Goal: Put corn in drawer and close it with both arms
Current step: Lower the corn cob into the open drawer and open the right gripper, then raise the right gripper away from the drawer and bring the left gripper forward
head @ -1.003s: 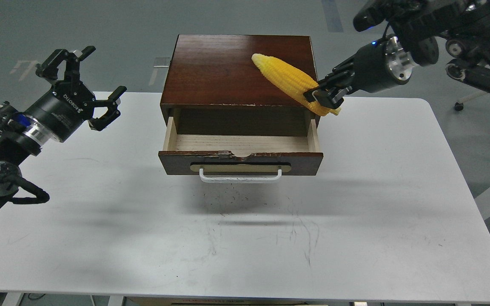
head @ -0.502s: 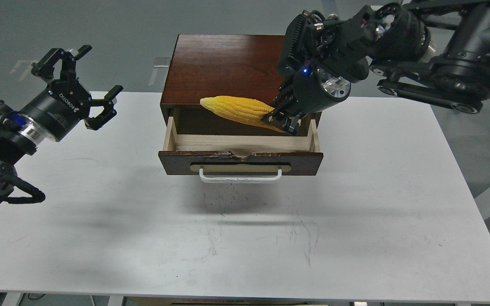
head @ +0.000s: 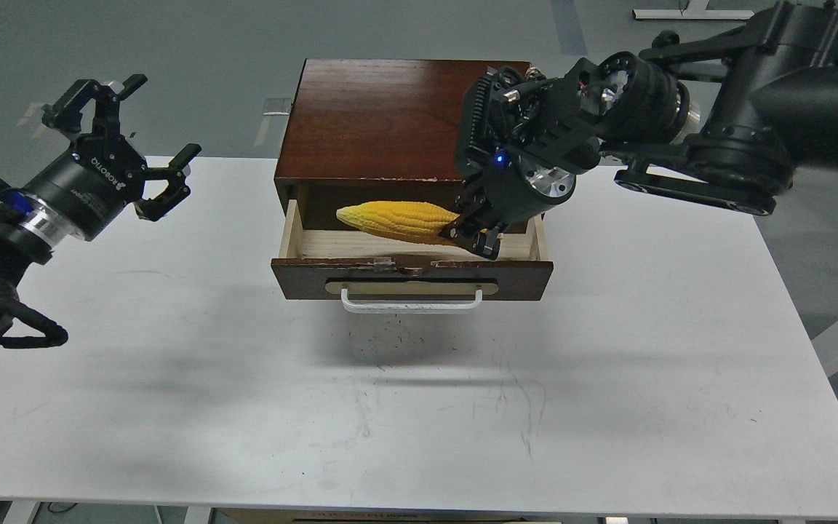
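Note:
The yellow corn lies nearly level in the mouth of the open drawer, its tip pointing left. My right gripper is shut on the corn's thick right end and reaches down into the drawer's right side. The drawer has a dark reddish-brown front with a white bar handle and pale wood inside. It sticks out of a dark wooden box. My left gripper is open and empty, held above the table's left side, well away from the box.
The white table carries only the box. Its front half is scuffed. Grey floor lies beyond the table's far edge. My right arm's thick links hang over the box's right rear corner.
My right gripper has carried the corn from the box top, swung it round, and lowered it into the drawer opening. My left gripper has drifted slightly left and up.

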{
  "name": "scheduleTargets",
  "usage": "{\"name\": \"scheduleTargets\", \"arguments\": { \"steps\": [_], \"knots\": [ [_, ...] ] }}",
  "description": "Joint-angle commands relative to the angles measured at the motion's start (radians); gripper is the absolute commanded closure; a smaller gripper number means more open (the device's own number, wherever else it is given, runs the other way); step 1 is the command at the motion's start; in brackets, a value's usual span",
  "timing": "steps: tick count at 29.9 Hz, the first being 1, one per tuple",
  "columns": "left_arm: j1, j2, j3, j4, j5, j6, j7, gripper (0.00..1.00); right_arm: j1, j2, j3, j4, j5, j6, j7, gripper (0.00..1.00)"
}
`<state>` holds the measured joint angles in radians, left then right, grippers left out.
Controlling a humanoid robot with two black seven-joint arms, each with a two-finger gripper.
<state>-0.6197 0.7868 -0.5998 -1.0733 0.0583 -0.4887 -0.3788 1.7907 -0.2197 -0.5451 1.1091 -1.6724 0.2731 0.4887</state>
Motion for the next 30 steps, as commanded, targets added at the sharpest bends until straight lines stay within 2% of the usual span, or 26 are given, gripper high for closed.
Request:
{"name": "scheduleTargets", "arguments": {
  "steps": [1,2,8,9,10,11,14,19,25,26,28,30],
  "knots": [
    [0.0,0.0,0.0,0.0,0.0,0.0,0.0,0.0,-0.001,0.002,0.002,0.0,0.0,0.0,0.0,0.58],
    [0.0,0.0,0.0,0.001,0.0,0.0,0.0,0.0,0.001,0.002,0.002,0.0,0.0,0.0,0.0,0.51],
    [0.0,0.0,0.0,0.001,0.0,0.0,0.0,0.0,0.007,0.0,0.007,0.002,0.005,-0.003,0.0,0.3],
    [0.0,-0.001,0.0,0.001,0.0,0.0,0.0,0.0,0.01,-0.001,0.01,0.002,0.008,-0.006,0.0,0.2],
    [0.0,-0.001,0.0,0.001,0.0,0.0,0.0,0.0,0.013,-0.004,0.02,0.002,0.016,-0.006,0.0,0.04],
    [0.0,-0.001,0.0,0.001,0.0,0.0,0.0,0.0,0.016,-0.009,0.03,0.002,0.017,-0.006,0.0,0.02],
    [-0.002,-0.005,0.0,0.004,0.002,0.0,0.0,0.0,0.03,-0.044,0.073,0.005,0.048,-0.005,0.0,0.02],
    [-0.025,-0.006,-0.002,0.032,0.005,0.0,0.0,0.0,0.091,-0.157,0.106,0.061,0.311,0.0,0.0,0.0],
    [-0.055,-0.008,-0.002,0.072,0.005,0.0,0.0,0.0,0.101,-0.265,0.152,0.069,0.485,-0.002,0.0,0.0],
    [-0.066,-0.008,-0.005,0.11,0.006,0.0,-0.002,0.0,0.084,-0.329,0.172,0.068,0.605,0.0,0.0,0.0],
    [-0.084,-0.011,-0.006,0.154,0.005,0.0,-0.002,0.0,0.038,-0.384,0.178,0.06,0.724,-0.005,0.0,0.0],
    [-0.101,-0.012,-0.005,0.191,0.006,0.0,-0.003,0.0,-0.067,-0.464,0.232,0.055,0.868,-0.008,0.0,0.0]
  ]
}}
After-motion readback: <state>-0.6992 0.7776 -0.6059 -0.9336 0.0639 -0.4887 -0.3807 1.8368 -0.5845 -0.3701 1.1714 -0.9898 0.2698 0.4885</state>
